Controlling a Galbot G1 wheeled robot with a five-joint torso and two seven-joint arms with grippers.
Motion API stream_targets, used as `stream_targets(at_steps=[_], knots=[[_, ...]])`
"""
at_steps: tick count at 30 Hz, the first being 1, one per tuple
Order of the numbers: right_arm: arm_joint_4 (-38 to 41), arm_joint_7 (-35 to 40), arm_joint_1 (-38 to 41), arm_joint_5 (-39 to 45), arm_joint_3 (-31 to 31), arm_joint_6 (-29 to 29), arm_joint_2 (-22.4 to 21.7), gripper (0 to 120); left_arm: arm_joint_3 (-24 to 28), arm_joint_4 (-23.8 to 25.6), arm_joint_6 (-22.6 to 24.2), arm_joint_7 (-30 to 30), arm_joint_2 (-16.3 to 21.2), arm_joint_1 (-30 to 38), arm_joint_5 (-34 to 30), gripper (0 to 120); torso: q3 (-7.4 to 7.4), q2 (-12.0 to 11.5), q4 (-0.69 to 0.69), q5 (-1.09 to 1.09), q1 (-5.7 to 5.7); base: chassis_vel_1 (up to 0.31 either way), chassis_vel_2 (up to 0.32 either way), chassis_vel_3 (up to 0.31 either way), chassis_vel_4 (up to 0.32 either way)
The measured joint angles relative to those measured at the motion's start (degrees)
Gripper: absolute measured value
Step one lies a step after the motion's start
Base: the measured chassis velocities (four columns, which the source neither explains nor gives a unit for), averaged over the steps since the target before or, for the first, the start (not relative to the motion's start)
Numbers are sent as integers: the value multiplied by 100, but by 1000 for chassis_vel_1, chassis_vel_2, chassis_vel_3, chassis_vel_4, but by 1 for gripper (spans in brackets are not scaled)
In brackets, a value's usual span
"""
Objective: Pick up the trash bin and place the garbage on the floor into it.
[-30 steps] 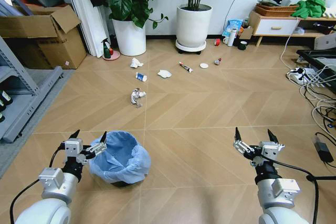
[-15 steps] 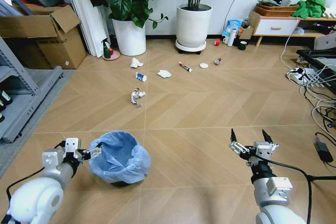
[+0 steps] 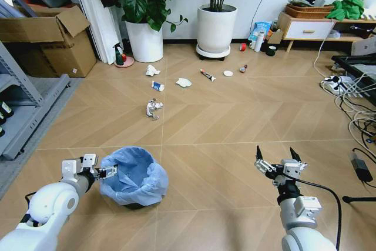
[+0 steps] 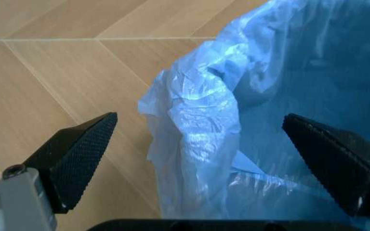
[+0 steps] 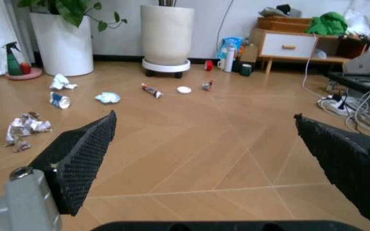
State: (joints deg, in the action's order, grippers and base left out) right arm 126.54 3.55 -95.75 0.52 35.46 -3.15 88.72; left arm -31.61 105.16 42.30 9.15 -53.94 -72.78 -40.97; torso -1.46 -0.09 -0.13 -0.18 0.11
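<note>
**At the bin's rim: left gripper lining up the grasp**

From the head view, I have the left gripper at the trash bin; garbage lies well beyond on the floor. Right gripper hovers spread wide.

Left wrist view: jaws wide, straddling the bag-covered rim. I judge closing comes next.

Right wrist view: nothing held.

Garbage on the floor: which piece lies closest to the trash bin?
The crumpled grey-white paper wad, lying alone, nearest the trash bin. The blue-white wrapper and the rest lie farther, toward the plant pots.
</note>
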Motion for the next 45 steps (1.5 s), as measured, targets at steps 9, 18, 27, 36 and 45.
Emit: stream_targets(at_steps=[9, 18, 27, 36, 45], knots=[[-88, 13, 7, 1, 20, 36, 2, 100, 273, -606, 0, -58, -40, 468, 40, 100, 0, 0, 0, 0, 0, 0, 0, 0, 0], [-166, 52, 7, -35, 6, 126, 73, 100, 400, -850, -3, -155, 12, 613, 140, 91, 0, 0, 0, 0, 0, 0, 0, 0, 0], [-210, 107, -41, -101, -92, 228, 140, 100, 446, -952, -18, -178, -37, 639, 241, 62, 1, 0, 0, 2, -1, 0, 0, 0, 0], [-215, 109, -41, -106, -86, 228, 104, 100, 456, -947, -17, -184, -76, 643, 260, 27, 0, 0, 0, 0, -1, 0, 0, 0, 0], [-259, 110, -36, -152, -118, 228, 112, 100, 400, -766, -16, -127, -81, 583, 205, 0, 0, 0, -1, -1, -1, 0, 0, 0, 0]])
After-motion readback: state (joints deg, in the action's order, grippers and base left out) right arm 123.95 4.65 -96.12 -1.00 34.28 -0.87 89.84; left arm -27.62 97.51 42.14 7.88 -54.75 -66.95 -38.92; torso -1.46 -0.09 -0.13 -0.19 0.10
